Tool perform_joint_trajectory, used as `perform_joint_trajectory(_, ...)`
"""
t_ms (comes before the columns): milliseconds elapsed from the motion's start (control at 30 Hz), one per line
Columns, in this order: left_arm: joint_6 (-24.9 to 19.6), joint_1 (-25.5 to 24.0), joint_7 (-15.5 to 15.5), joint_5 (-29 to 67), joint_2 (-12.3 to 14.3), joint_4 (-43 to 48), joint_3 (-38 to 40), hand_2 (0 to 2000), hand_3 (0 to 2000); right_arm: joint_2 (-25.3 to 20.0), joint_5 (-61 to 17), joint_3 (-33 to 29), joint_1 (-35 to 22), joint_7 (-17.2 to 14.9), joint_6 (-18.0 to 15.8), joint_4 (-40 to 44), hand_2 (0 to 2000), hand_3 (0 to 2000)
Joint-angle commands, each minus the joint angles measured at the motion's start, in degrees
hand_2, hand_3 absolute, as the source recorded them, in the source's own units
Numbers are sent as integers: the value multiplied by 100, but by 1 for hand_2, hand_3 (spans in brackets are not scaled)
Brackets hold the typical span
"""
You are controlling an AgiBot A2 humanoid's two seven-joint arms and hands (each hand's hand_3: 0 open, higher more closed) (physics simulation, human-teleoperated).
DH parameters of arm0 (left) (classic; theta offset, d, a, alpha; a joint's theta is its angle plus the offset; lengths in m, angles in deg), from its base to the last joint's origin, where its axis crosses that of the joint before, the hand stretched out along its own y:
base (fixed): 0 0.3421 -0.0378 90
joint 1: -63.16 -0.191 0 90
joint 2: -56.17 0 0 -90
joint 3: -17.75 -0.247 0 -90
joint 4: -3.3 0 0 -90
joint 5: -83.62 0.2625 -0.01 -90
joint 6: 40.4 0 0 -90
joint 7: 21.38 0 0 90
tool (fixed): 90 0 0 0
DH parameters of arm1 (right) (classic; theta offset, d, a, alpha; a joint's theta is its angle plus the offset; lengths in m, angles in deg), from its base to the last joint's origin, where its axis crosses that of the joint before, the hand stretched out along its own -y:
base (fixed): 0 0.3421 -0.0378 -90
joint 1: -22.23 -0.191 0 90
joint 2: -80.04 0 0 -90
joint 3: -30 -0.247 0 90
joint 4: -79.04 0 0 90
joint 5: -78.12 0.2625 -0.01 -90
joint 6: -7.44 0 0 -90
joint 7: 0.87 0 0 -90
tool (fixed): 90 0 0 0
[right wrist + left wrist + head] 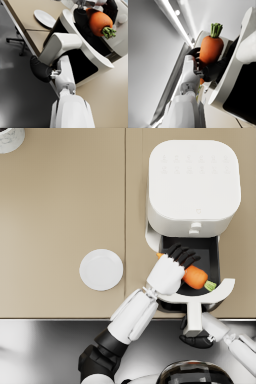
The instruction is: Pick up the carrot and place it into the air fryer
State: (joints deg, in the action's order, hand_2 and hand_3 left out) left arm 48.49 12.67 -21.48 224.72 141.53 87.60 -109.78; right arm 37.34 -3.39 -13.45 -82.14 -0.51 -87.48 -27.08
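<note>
The white air fryer (193, 183) stands on the tan table with its drawer (212, 263) pulled out toward me, showing the dark basket. My left hand (172, 265) grips the orange carrot (195, 276) and holds it over the open basket, green stub pointing right. In the left wrist view, dark fingers (213, 70) wrap the carrot (210, 50) from below. My right hand (196, 340) is closed on the drawer's white handle (192, 320) at the table's front edge. The right wrist view shows that hand (41, 70), the handle (62, 42) and the carrot (98, 21) above the basket.
A round white plate (101, 269) lies on the table left of the drawer. The rim of a white container (9, 138) shows in the far left corner. The table's front edge (60, 317) runs just below the plate. A chair base (15, 40) stands on the floor.
</note>
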Motion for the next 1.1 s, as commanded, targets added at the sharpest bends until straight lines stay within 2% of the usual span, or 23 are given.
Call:
perform_joint_trajectory(33, 54, -222, -5, 3, -217, 69, -169, 0, 693, -777, -1, 356, -210, 7, -43, -1000, 2000, 2000)
perform_joint_trajectory(67, 238, -340, 7, 5, -336, 220, -103, 0, 367, -788, 4, 358, -217, -2, -30, -964, 2000, 2000)
perform_joint_trajectory(100, 391, -456, 29, 5, -446, 391, -47, 0, 40, -1299, 1, -434, 446, -12, 5, -964, 2000, 2000)
perform_joint_trajectory(133, 518, -631, 54, 5, -603, 644, 53, 0, 0, -869, -6, 231, -160, -33, -21, -940, 2000, 2000)
perform_joint_trajectory(267, 981, -1385, 116, 4, -1337, 1600, 841, 0, 0, -891, 9, 289, -336, -55, 22, -713, 2000, 2000)
perform_joint_trajectory(333, 1021, -1696, 116, 3, -1550, 1940, 1466, 0, 0, -943, 16, 212, -451, -62, -17, -549, 2000, 2000)
perform_joint_trajectory(433, 647, -1869, 76, 1, -1555, 2174, 2425, 0, 0, -1124, 16, -21, -657, -69, -172, -173, 2000, 2000)
perform_joint_trajectory(533, 307, -1848, 34, 0, -1485, 2333, 3023, 0, 0, -1384, 0, -424, -854, -76, -362, 27, 2000, 2000)
perform_joint_trajectory(667, 161, -1904, 16, -3, -1471, 2277, 3138, 0, 0, -1950, -29, -930, -1110, -85, -655, 360, 2000, 2000)
perform_joint_trajectory(867, 116, -1886, 11, -4, -1419, 2172, 3337, 0, 0, -2762, -43, -1326, -1625, -32, -1086, 1605, 2000, 2000)
perform_joint_trajectory(1100, 110, -1805, 10, -4, -1351, 2261, 3508, 0, 0, -3443, -50, -1830, -2352, -15, -1626, 2989, 2000, 2000)
